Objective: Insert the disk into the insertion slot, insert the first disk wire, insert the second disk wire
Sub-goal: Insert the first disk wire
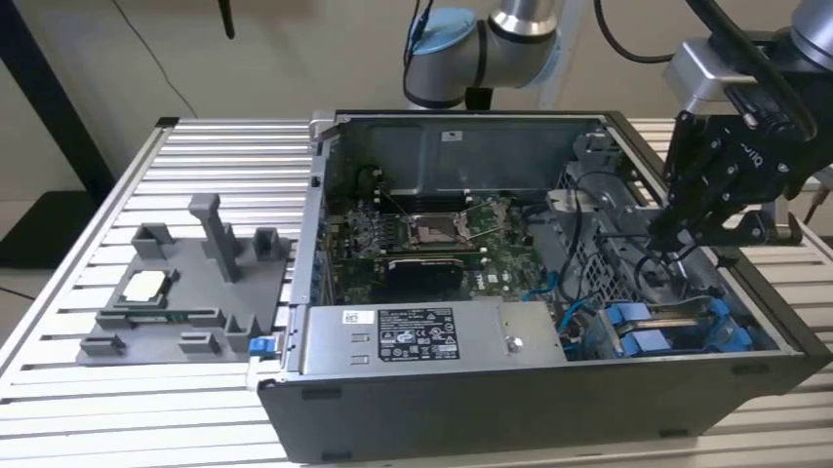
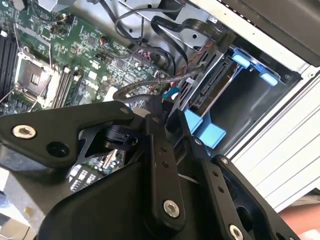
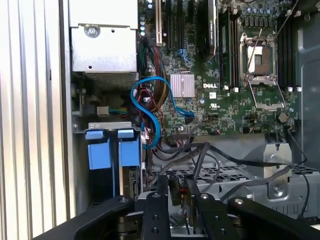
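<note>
While in the grey insertion slot (image 1: 588, 268), the blue-framed disk (image 3: 100, 152), tool (image 3: 177, 180) tight around a wire plug (image 3: 175, 192)

Black cables (image 3: 175, 149), apparently close beside gripper (image 3: 177, 187)

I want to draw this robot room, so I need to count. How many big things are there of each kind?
Robot arm: 1
Open computer case: 1
Grey parts tray: 1
Slatted table: 1
Total: 4
</note>
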`<state>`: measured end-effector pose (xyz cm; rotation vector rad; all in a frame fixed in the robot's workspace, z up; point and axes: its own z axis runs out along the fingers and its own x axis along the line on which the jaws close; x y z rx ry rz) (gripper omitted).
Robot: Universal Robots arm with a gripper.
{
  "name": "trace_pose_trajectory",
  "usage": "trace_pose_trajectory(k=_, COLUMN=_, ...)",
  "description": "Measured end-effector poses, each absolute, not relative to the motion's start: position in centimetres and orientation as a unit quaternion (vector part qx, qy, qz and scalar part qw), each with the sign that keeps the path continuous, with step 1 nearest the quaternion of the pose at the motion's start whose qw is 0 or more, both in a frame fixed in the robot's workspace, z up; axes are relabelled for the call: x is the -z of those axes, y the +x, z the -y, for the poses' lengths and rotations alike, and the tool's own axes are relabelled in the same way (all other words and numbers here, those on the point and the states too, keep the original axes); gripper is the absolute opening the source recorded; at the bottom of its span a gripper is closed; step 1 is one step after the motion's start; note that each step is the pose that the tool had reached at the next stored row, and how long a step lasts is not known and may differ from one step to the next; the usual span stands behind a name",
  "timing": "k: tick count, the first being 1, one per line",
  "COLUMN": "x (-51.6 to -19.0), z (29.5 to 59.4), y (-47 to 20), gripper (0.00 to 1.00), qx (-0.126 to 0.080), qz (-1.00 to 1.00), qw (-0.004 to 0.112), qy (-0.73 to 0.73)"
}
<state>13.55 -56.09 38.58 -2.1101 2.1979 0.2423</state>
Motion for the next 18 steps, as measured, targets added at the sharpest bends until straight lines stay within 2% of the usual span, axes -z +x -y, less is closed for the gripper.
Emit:
trace_pose_trajectory(k=1, x=-38.58, z=56.09, y=13.56, gripper=0.19, qx=-0.079, qz=-0.718, qw=0.043, qy=-0.690)
trace_pose_trajectory(k=6, x=-38.57, z=56.10, y=13.55, gripper=0.19, qx=-0.078, qz=-0.718, qw=0.041, qy=-0.691)
trace_pose_trajectory(k=13, x=-38.49, z=56.09, y=13.56, gripper=0.19, qx=-0.051, qz=-0.716, qw=0.014, qy=-0.696)
trace_pose_trajectory(k=18, x=-38.32, z=56.09, y=13.56, gripper=0.19, qx=-0.040, qz=-0.714, qw=0.007, qy=-0.699)
